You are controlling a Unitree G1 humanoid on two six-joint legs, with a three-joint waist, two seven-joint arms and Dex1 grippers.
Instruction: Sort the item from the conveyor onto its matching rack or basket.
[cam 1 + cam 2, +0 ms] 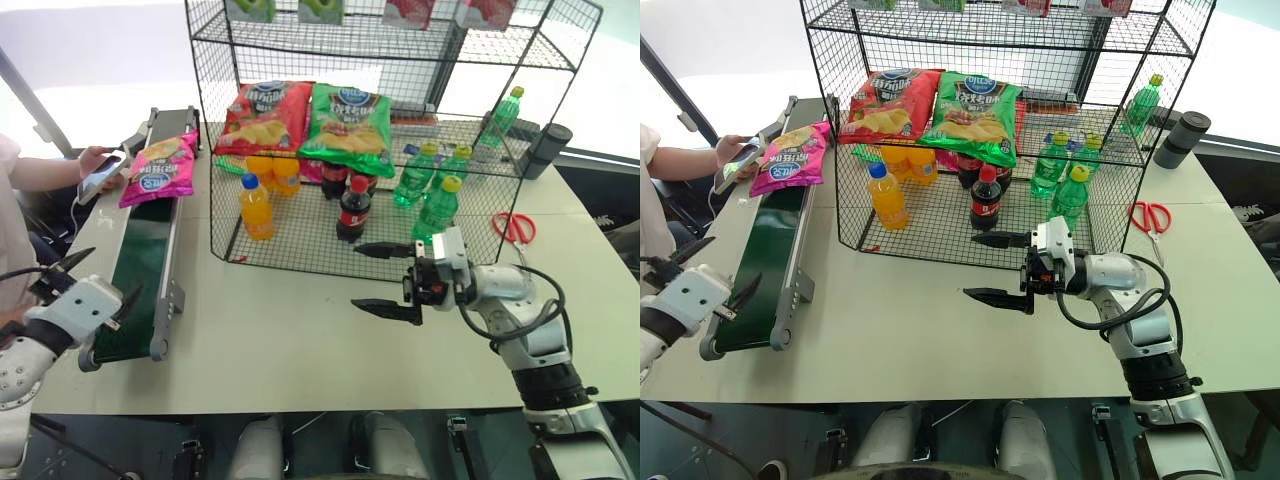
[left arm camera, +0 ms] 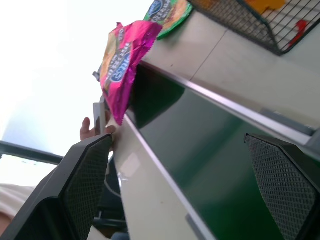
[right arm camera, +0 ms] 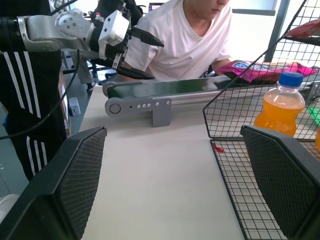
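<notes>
While the pink bag [image 1: 158,167] is sitting far along the conveyor [image 1: 140,270], you are waiting.
Both pincers, left [image 1: 72,285] and right [image 1: 388,280], are gaping released; be reaching squarely.

Both our arms raised, fingers spread wide.
Our left gripper [image 1: 85,283] sits at lower left, empty; our right gripper [image 1: 385,280] points leftward at centre-right, holding nothing.

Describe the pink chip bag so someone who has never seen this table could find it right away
Find the long green conveyor on the table's left side, beside the black wire rack. The pink bag lies at the belt's far end, near a person's hand holding a phone. The red bag and green bag sit inside the rack; it doesn't.
</notes>
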